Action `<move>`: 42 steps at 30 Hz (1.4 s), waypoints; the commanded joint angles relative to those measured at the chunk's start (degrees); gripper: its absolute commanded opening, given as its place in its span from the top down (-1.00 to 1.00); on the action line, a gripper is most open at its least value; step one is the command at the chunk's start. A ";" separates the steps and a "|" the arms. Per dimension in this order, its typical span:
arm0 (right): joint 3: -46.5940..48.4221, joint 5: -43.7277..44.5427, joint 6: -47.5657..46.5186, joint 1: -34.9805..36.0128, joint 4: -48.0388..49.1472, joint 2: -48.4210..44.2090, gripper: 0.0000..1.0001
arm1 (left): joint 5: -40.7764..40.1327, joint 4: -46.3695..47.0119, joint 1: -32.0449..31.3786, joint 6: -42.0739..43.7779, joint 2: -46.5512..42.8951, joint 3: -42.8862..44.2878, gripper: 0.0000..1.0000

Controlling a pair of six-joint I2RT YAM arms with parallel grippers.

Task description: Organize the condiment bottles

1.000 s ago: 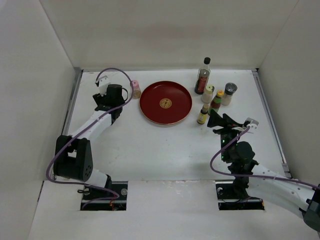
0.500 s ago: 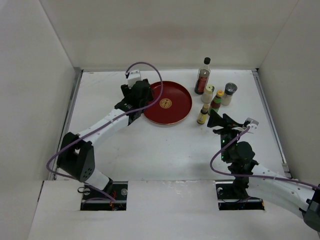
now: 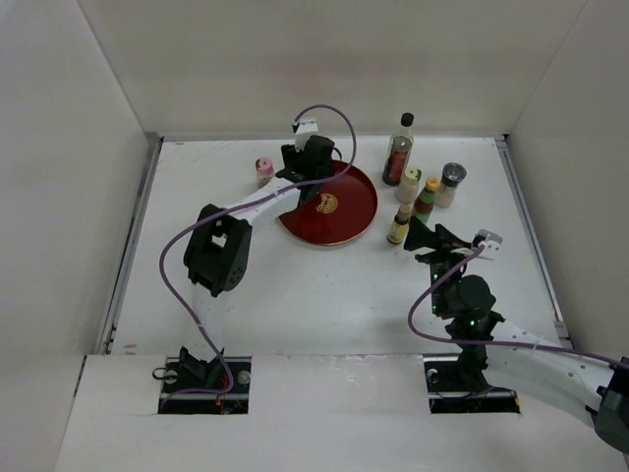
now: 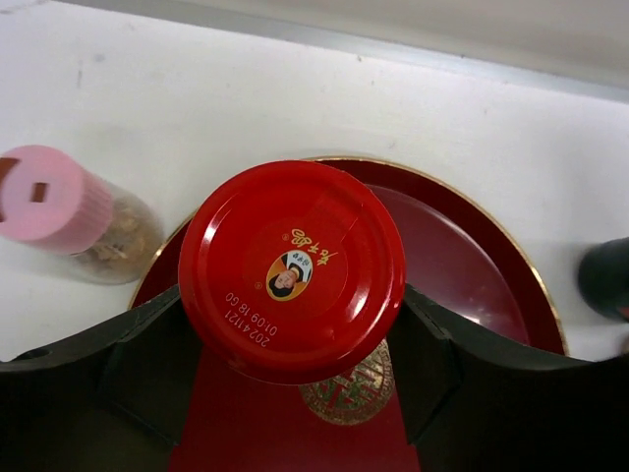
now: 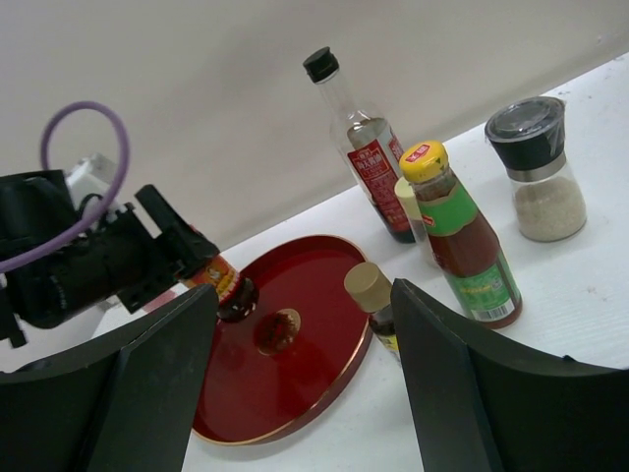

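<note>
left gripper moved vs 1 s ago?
Yes. The left gripper swung right, from left of the pink-capped bottle to over the red plate, shut on the red-capped jar.

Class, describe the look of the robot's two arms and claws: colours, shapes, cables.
The left arm and right arm have white links, black joints and looping purple cables. The left claw and right claw are black, with broad tapering fingers. Green lights dot the right arm.
</note>
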 commanded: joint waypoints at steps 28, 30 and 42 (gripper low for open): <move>2.97 -2.37 0.56 -0.44 1.34 3.44 -0.56 | 2.07 10.84 2.83 2.29 -2.02 1.41 -0.72; 2.97 -2.37 0.56 -0.44 1.26 3.17 -0.56 | 3.30 10.49 2.83 1.77 -5.52 -0.52 -0.76; 2.97 -2.99 1.27 -0.44 1.25 3.35 -0.56 | 6.37 4.08 12.31 -7.46 -17.51 -12.22 -0.47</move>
